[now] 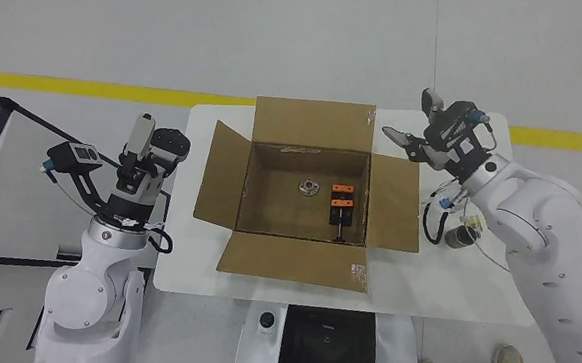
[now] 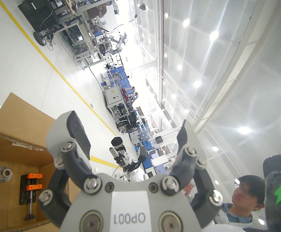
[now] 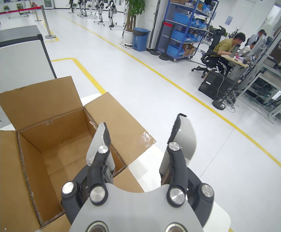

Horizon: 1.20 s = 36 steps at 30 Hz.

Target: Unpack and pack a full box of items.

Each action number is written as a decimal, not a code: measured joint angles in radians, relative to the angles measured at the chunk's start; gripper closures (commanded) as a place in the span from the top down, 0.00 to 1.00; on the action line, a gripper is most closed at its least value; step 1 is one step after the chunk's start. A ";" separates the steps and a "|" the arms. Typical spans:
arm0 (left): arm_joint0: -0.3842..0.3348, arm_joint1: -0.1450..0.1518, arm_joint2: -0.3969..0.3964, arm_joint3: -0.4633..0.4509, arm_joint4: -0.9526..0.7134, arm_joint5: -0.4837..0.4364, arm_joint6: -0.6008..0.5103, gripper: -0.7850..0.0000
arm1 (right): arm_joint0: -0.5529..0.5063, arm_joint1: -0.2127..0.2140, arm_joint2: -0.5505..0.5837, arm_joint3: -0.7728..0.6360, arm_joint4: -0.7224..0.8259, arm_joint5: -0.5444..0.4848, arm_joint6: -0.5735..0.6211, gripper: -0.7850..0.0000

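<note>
Box (image 1: 312,115) mouth faces up, all four flaps folded outward; entry from above is open to me. Floor inside: left half bare. Metal flange (image 1: 307,187) sits near the middle, black-and-orange clamp (image 1: 342,210) near the right wall. The side flaps spread out over the table (image 1: 208,126) toward both my arms. My left gripper (image 2: 129,125) is outside the left flap and my right gripper (image 3: 142,129) by the right flap's far corner, both with fingers spread.
</note>
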 measured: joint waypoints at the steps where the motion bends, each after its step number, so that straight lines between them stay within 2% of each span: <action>1: 0.000 0.000 0.000 0.000 0.000 0.000 0.000 1.00 | 0.000 0.000 0.000 0.000 0.000 0.000 0.000 0.78; 3: 0.000 0.000 0.000 0.000 0.000 0.000 0.000 1.00 | 0.000 0.000 0.000 0.000 0.000 0.000 0.000 0.78; 4: 0.000 0.000 0.000 0.000 0.000 0.000 0.000 1.00 | 0.000 0.000 0.000 0.000 0.000 0.000 0.000 1.00; 5: 0.000 0.000 0.000 0.000 0.000 0.000 0.000 1.00 | 0.000 0.000 0.000 0.000 0.000 0.000 0.000 1.00; 6: 0.000 0.000 0.000 0.000 0.000 0.000 0.000 1.00 | -0.001 0.000 0.001 0.002 0.002 0.001 -0.001 0.88; 7: 0.000 0.000 0.000 0.000 0.000 0.000 0.000 1.00 | -0.008 0.001 0.010 0.008 0.010 0.001 -0.005 0.62; 8: 0.000 0.000 0.000 0.000 0.000 0.000 0.000 1.00 | -0.017 0.003 0.022 0.015 0.020 -0.009 -0.006 0.54; 9: 0.000 0.000 0.000 0.000 0.000 0.000 0.000 1.00 | -0.025 0.005 0.034 0.026 0.033 -0.041 -0.001 0.52; 10: 0.000 0.000 0.000 0.000 0.000 0.000 0.000 1.00 | -0.024 0.006 0.033 0.038 0.051 -0.076 0.003 0.57; 12: 0.000 0.000 0.000 0.000 0.000 0.000 0.000 1.00 | 0.006 0.002 -0.015 0.088 0.121 -0.162 -0.009 0.81; 14: 0.000 0.000 0.000 0.000 0.000 0.000 0.000 1.00 | 0.047 -0.007 -0.088 0.159 0.179 -0.211 -0.027 0.86; 18: 0.000 0.000 0.000 0.000 0.000 0.000 0.000 1.00 | 0.173 -0.042 -0.298 0.346 0.229 -0.261 -0.006 0.85; 23: 0.000 0.000 0.000 0.000 0.000 0.000 0.000 1.00 | 0.317 -0.089 -0.499 0.518 0.220 -0.274 0.039 0.83; 24: 0.000 0.000 0.000 0.000 0.000 0.000 0.000 1.00 | 0.349 -0.100 -0.537 0.547 0.205 -0.280 0.048 0.87; 25: 0.000 0.000 0.000 0.000 0.000 0.000 0.000 1.00 | 0.371 -0.107 -0.560 0.565 0.197 -0.282 0.051 0.96; 26: 0.000 0.000 0.000 0.000 0.000 0.000 0.000 1.00 | 0.392 -0.114 -0.577 0.579 0.191 -0.282 0.051 1.00; 29: 0.000 0.000 0.000 0.000 0.000 0.000 0.000 1.00 | 0.442 -0.124 -0.597 0.589 0.167 -0.272 0.054 1.00; 36: 0.000 0.000 0.000 0.000 0.000 0.000 0.000 1.00 | 0.442 -0.123 -0.596 0.587 0.166 -0.271 0.055 1.00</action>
